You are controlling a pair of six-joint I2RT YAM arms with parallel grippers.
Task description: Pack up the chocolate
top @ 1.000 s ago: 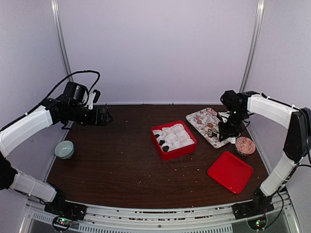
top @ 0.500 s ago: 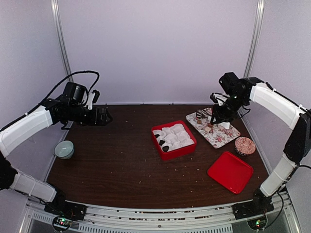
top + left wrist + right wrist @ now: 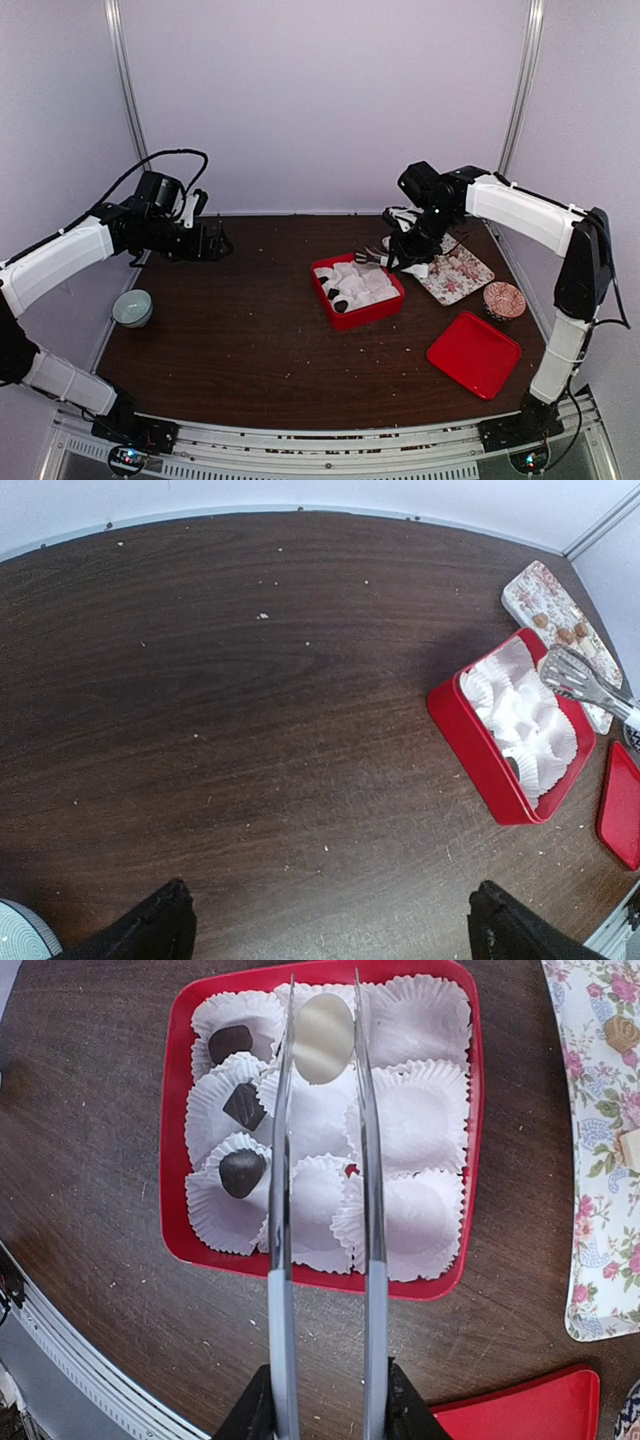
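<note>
**Pale chocolate held over the red box**

Top view: the left hand (image 3: 215,242) hangs near the worktop's (image 3: 230,340) far left corner. The right hand (image 3: 407,248) clamps steel tongs (image 3: 378,258) above the red box (image 3: 362,316), right of the worktop's middle.

Left wrist view: the left hand's fingers (image 3: 160,930) are spread wide, gripping nothing.

Right wrist view: the tongs pinch a pale chocolate (image 3: 324,1024) above the box's white paper cups (image 3: 420,1110). Three dark chocolates (image 3: 242,1172) sit in cups along one side.

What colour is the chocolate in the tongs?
The chocolate in the tongs is pale cream, almost white; clearest in the right wrist view.
</note>
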